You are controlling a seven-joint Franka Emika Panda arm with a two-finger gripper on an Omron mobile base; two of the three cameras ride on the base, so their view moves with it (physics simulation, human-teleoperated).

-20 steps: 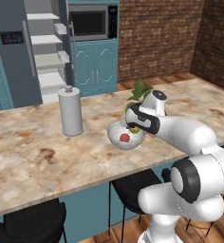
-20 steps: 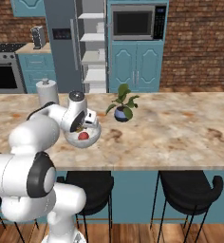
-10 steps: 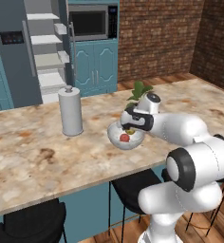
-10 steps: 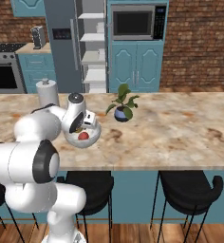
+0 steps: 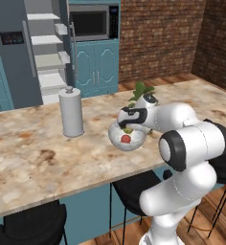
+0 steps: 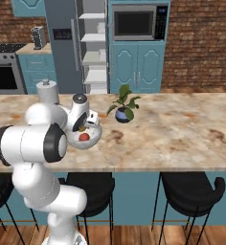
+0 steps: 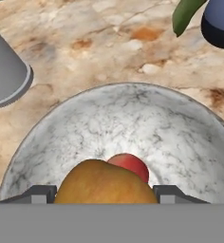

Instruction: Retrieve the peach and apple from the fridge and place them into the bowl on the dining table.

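Marbled counter (image 5: 38, 153) carrying bowl (image 5: 118, 139), canister (image 5: 71, 113), plant pot (image 6: 122, 114). Fingers (image 7: 104, 192) clamped on peach (image 7: 102, 185) above apple (image 7: 132, 165). Open fridge (image 6: 67, 43), brick wall (image 6: 201, 38) far behind.

In your hand view the peach (image 7: 104, 184) covers the lower half of the apple (image 7: 130, 166), and its own underside is cut off at the bottom. You see just the tops of the tool (image 7: 104, 193) fingers (image 7: 40, 193). The plant pot (image 7: 220, 23) is cropped by the top right corner.
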